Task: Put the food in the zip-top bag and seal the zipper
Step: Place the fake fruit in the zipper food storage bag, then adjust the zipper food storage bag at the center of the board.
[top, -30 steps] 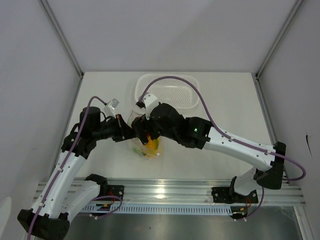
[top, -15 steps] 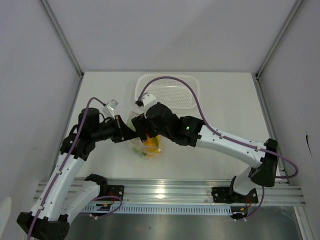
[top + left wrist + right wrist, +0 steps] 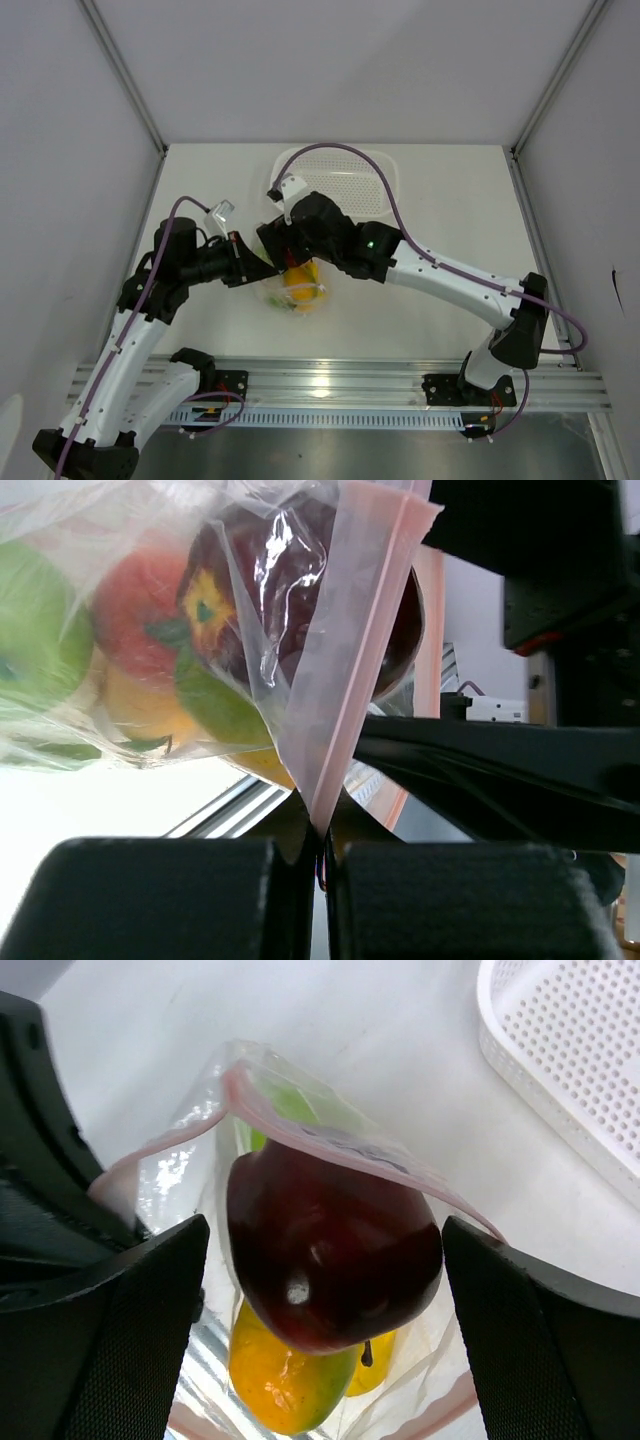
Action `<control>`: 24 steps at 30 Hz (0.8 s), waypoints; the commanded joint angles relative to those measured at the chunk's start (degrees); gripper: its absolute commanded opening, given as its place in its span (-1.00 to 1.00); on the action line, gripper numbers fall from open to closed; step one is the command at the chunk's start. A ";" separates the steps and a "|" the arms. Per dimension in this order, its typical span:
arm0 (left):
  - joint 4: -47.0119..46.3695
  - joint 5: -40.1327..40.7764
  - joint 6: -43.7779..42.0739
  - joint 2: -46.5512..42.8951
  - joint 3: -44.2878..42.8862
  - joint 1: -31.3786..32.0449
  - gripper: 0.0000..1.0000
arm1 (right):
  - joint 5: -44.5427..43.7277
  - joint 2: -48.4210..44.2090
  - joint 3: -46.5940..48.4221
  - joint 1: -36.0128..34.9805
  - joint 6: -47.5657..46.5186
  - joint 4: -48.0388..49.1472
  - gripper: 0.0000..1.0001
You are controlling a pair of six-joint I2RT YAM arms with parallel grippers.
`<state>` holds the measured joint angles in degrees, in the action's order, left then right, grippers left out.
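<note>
Though likely limp, slippery, grips best by red-pink zipper strip of clear crinkly bag — left gripper clamped there. Right gripper wide over dark-red apple.

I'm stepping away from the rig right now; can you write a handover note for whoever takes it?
Left gripper: shut on the red-pink zipper strip of the clear crinkly zip-top bag.
Right gripper: open, one finger each side of the dark red toy apple.
Things: that apple sits in the bag mouth; green apple, peach and yellow-orange fruit lie deeper inside. White perforated basket stands beyond.
Done: visible food bagged.
To do: settle the apple, seal the zipper.
</note>
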<state>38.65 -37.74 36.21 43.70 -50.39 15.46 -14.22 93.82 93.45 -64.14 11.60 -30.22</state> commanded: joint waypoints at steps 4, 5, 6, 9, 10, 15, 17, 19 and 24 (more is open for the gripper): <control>-1.48 -1.02 1.24 0.07 -2.26 0.09 -0.99 | 2.79 -9.44 0.95 -1.34 -3.16 4.55 0.99; -1.56 -0.94 1.24 0.24 -2.34 0.09 -0.99 | 3.58 -11.19 0.68 -1.34 -3.16 4.55 0.99; -1.56 -0.94 1.24 0.33 -2.43 0.09 -0.99 | 3.76 -12.07 0.33 -1.51 -2.90 4.38 0.99; -1.65 -0.85 1.24 0.59 -2.61 0.09 -0.99 | 3.32 -16.20 -1.60 -1.69 -2.46 3.59 0.99; -1.65 -0.85 1.24 0.59 -2.52 0.09 -0.99 | 3.23 -17.43 -3.95 -1.78 -2.37 3.59 0.99; -2.44 -1.02 1.32 1.21 -2.78 0.09 -0.99 | 11.37 -27.52 -16.17 -1.87 -4.47 6.74 0.99; -2.44 -1.29 1.50 1.65 -3.22 0.09 -0.99 | 13.51 -29.65 -21.71 -1.95 -3.95 7.62 0.98; -2.27 -1.38 1.32 2.09 -4.01 0.09 -0.99 | 16.93 -32.11 -25.14 -2.22 -2.38 8.50 0.94; -2.18 -0.76 1.32 2.35 -4.72 0.09 -0.99 | 17.38 -37.38 -38.06 -3.97 -0.96 16.58 0.67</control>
<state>38.02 -37.78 36.69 46.15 -52.49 15.46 0.64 60.05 59.75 -66.92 9.58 -20.64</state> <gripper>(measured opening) 0.004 0.864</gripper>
